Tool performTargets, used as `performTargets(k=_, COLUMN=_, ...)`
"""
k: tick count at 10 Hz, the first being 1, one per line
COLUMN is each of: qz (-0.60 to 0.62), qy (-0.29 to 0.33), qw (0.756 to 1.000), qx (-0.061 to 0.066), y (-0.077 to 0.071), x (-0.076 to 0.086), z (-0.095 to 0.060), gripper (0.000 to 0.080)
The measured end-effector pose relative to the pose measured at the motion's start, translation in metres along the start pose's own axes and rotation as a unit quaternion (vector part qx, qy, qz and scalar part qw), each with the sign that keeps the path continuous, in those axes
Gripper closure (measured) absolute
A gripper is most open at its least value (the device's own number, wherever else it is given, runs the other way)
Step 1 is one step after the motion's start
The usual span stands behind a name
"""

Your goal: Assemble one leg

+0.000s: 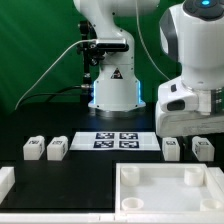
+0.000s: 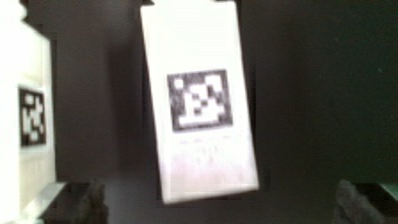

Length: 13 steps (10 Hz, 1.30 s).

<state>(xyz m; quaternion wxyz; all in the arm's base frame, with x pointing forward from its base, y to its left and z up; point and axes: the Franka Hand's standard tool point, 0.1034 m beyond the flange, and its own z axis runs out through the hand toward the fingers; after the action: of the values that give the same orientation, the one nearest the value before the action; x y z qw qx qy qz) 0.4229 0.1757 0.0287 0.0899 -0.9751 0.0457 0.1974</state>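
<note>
Wrist view: leg [image 2: 205,100] lies lengthwise on the dark counter [image 2: 107,60], tag face toward the camera, roughly centred between the two fingers [image 2: 71,205] of the tool [image 2: 217,206]. The fingers stand wide apart, one on each side of the leg's end, touching nothing: tool released and empty. A second leg [image 2: 25,110] shows at the frame edge, beside the first but apart from it.

Exterior view: arm [image 1: 190,50] leans in over the exterior view's right, above two legs [image 1: 171,148] [image 1: 203,148] on the counter. Cannot tell which of the pair sits under the wrist camera, and the fingertips are not made out against the black surface. Two more legs [image 1: 33,148] [image 1: 57,149] sit on the exterior view's left, with the marker board [image 1: 117,139] between the two pairs. Tray [image 1: 150,170] is in the foreground, with no leg visibly fitted.

Judgement: the step in hand is the approach for pick-up, and the grasp is not yet made. The next move calls for a straight descent with the leg kept centred. The tool then clenches across the leg's narrow width, clear of the neighbour. After that comes a lift and a carry to a tray corner.
</note>
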Motion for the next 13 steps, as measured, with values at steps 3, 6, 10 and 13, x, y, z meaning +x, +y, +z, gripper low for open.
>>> performTargets(k=3, qz=0.016, qy=-0.199, qw=0.980, qx=-0.009, y=-0.011, x=-0.020, z=-0.003, gripper=0.0151)
performTargets(k=6, qz=0.005, qy=-0.280, qw=0.960, qx=-0.012, y=-0.021, x=-0.023, z=0.014, gripper=0.0151)
performTargets(k=10, qz=-0.010, qy=-0.282, qw=0.959, qx=-0.005, y=-0.013, x=-0.024, z=0.013, gripper=0.0151)
performTargets(k=13, qz=-0.015, qy=-0.278, qw=0.961, qx=0.001, y=-0.009, x=-0.020, z=0.008, gripper=0.0151)
